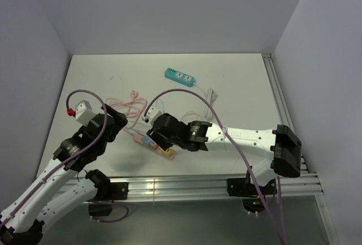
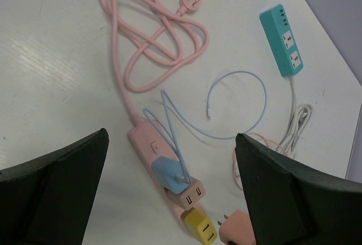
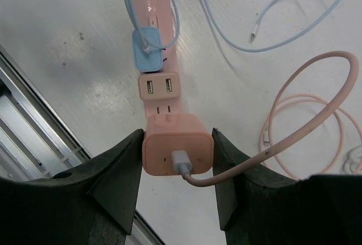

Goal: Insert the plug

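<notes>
A pink power strip (image 1: 148,139) lies on the white table, also in the left wrist view (image 2: 141,138) and the right wrist view (image 3: 151,1). It carries a blue charger (image 2: 168,171), a beige USB adapter (image 2: 193,193) and a yellow plug (image 2: 199,225). My right gripper (image 3: 177,160) is shut on a pink charger plug (image 3: 177,147) with a pink cable, held just above the strip's near end beside the yellow plug; its prongs (image 2: 224,220) are bare. My left gripper (image 2: 171,140) is open and empty, to the left of the strip.
A teal power strip (image 1: 180,76) with a white cord (image 1: 210,95) lies at the back. A coiled pink cord (image 2: 153,41) and a loose light blue cable (image 2: 249,103) lie by the pink strip. A metal rail (image 1: 186,185) runs along the near edge.
</notes>
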Robot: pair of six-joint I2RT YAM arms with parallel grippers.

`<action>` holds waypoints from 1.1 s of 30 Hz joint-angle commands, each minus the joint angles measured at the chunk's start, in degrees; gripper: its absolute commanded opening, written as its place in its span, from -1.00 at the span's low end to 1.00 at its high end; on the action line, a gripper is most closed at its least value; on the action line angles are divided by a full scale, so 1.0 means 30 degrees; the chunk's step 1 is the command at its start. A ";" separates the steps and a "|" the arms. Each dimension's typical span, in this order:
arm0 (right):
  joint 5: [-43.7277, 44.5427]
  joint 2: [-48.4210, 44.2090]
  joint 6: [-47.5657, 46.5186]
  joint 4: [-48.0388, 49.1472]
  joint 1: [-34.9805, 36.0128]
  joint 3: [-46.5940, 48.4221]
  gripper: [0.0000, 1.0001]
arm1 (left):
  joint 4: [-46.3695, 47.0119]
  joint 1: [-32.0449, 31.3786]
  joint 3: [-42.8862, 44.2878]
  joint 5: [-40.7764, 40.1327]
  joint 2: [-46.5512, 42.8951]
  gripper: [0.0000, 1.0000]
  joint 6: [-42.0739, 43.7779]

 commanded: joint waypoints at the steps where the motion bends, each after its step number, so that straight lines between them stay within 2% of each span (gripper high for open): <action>1: 0.1535 0.0162 -0.1169 0.1013 0.0747 0.0615 -1.00 | -0.0852 0.0083 0.0620 -0.0685 -0.0529 0.99 -0.0821; 13: 0.1800 0.2241 -0.1199 0.0371 0.1802 0.1257 -1.00 | 0.0791 0.0083 0.0325 -0.0098 -0.0386 0.99 -0.0233; 33: 0.2093 0.3473 -0.0906 0.1571 0.1979 0.0643 -1.00 | 0.0880 0.0083 -0.0114 -0.0068 -0.1204 0.99 0.0148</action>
